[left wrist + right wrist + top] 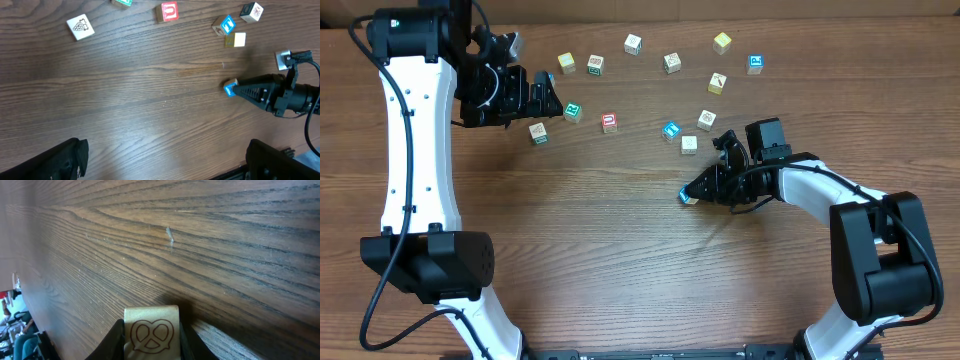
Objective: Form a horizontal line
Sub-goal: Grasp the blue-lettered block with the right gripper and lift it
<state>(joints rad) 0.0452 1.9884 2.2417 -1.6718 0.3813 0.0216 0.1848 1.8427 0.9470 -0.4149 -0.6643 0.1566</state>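
Left of the held cube [686,198] and on its near side, the table [620,260] was bare wood, so a gripper had lots of room to pass there. On the held cube's right side, the right gripper [692,194] and its arm blocked the way, pinching the cube. On the held cube's far side stood loose cubes, the closest a plain cube [689,144] and a blue cube [671,131], with a red cube [609,122] and the wide-open left gripper [556,98] farther off to the left.

Brown wood-grain table [620,270], even light, soft shadows
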